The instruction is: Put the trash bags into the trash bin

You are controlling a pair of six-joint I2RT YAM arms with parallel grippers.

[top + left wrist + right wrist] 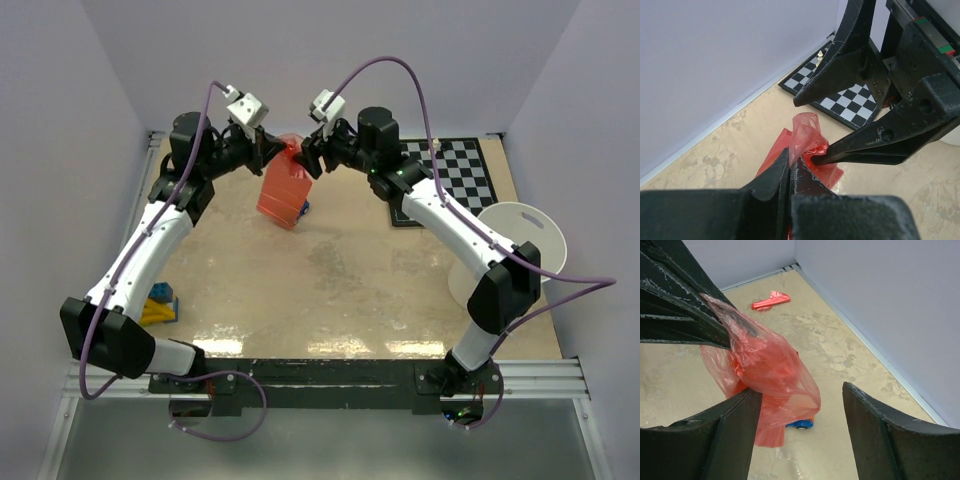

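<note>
A thin crinkly red-pink trash bag (284,190) hangs above the far middle of the table. My left gripper (265,150) is shut on its top edge, and the film sticks up between the closed tips (790,161). My right gripper (306,157) faces it from the right, open; one of its fingers (875,142) pokes into the bag's folds (809,134). In the right wrist view the bag (771,365) drapes against the left finger (735,435), with the gripper (801,389) spread wide. The white trash bin (545,235) stands at the table's right edge, partly behind the right arm.
A black-and-white checkerboard (455,180) lies at the back right with a small white piece (820,54) on it. A blue toy car (801,424) sits under the hanging bag. A rolled-up red trash bag lies near the back wall. Coloured blocks (160,305) sit at the left.
</note>
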